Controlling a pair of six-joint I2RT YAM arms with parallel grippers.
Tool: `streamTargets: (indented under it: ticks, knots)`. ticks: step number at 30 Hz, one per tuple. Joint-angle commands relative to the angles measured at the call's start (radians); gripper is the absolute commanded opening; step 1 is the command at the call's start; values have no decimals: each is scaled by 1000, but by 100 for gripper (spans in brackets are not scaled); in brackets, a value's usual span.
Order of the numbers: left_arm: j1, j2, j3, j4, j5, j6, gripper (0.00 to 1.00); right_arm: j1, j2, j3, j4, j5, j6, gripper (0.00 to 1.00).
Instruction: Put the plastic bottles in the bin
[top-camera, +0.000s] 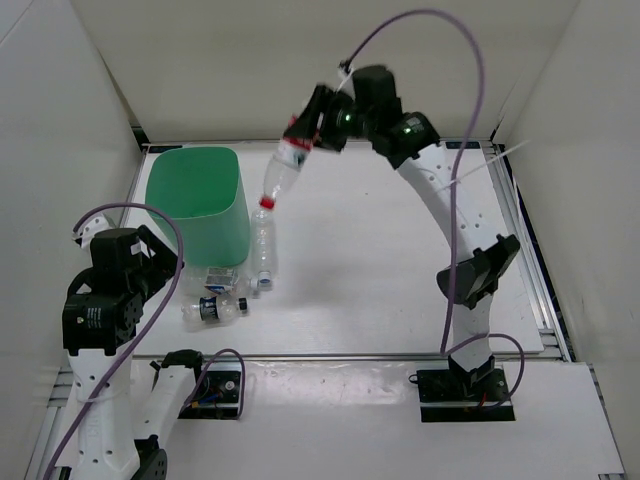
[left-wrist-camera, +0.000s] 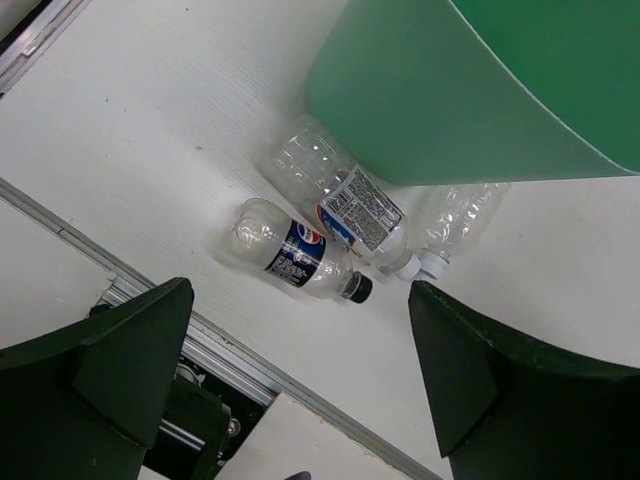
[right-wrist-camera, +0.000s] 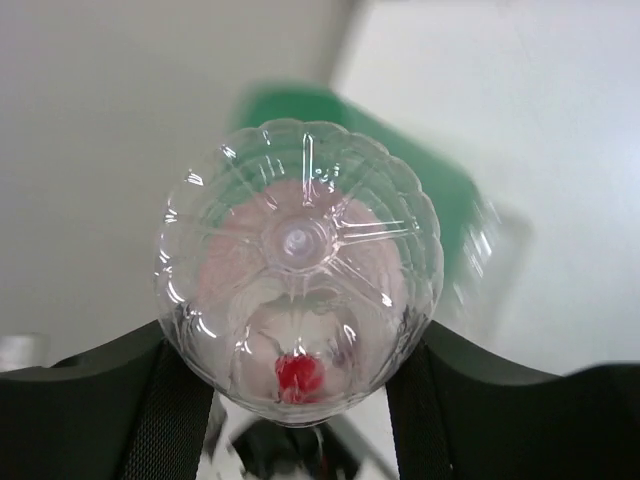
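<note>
We are looking down on the white counter (top-camera: 380, 280) as the right tool (top-camera: 304, 134) is clamping the base end of the red-labelled bottle (top-camera: 282, 172), its two dark fingers pressing in from either side. The bottle is hanging tilted in the air with its red cap (top-camera: 266, 203) pointing down, off the counter and just to the right of the mint-green bin (top-camera: 215, 240), outside its rim. From the right wrist camera we are staring straight at the bottle's ribbed clear base (right-wrist-camera: 298, 240), with the red cap showing through it and a blurred patch of the bin behind. The bin is standing upright at the far left of the counter. Three more plastic bottles are lying at its near side, as the left wrist camera shows: a dark-blue-labelled bottle (left-wrist-camera: 295, 255) with a black cap, a bottle with a white printed label (left-wrist-camera: 352, 207) touching the bin's wall (left-wrist-camera: 450, 90), and a plain clear bottle (left-wrist-camera: 462, 218) with a white cap, partly tucked behind the bin's corner. The left tool (left-wrist-camera: 300, 375) is hovering above this group with its fingers spread wide and gripping nothing. A purple cable (top-camera: 440, 20) is arching over the right arm.
</note>
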Motion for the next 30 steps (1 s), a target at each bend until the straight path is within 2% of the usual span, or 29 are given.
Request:
streamTargets:
  ticks: [1,2,4,5,6,11,13,14,15,17,20,22,23,24,26,28,30]
  knots:
    - [4,-16,-5,-77,29,-9,100,-6,84,181,200,39,30,38]
    - [4,-16,-5,-77,38,-9,100,28,94,195,315,58,17,38]
    - [4,-27,-5,-77,47,-9,100,73,112,183,423,139,-55,38]
    - [4,-36,-5,-77,47,-9,100,119,144,183,478,270,-150,41]
    - [4,-36,10,-77,47,9,100,135,166,204,495,310,-177,42]
    - [4,-16,46,-77,58,117,100,230,272,228,613,359,-359,51]
    - [4,8,46,-77,35,143,100,291,296,228,642,385,-496,61]
    - [4,23,46,-77,35,154,100,308,307,238,642,416,-529,76]
    - [4,33,46,-77,35,154,100,323,316,250,642,452,-554,100]
    - [4,66,46,-77,35,154,100,360,252,241,642,547,-627,100]
    - [4,91,66,-77,35,122,100,334,95,153,642,666,-602,100]
    - [4,91,66,-66,24,102,100,229,24,63,516,599,-374,100]
    - [4,81,52,-55,24,92,100,189,-33,6,494,516,-302,100]
    - [4,80,40,-40,24,74,100,129,-55,-53,494,361,-239,100]
    - [4,54,6,-22,24,56,100,92,-67,-157,413,286,-208,100]
    - [4,45,-3,-3,24,45,100,37,-47,-188,350,171,-178,100]
    - [4,34,-23,11,24,31,100,-9,6,-219,290,-10,-137,100]
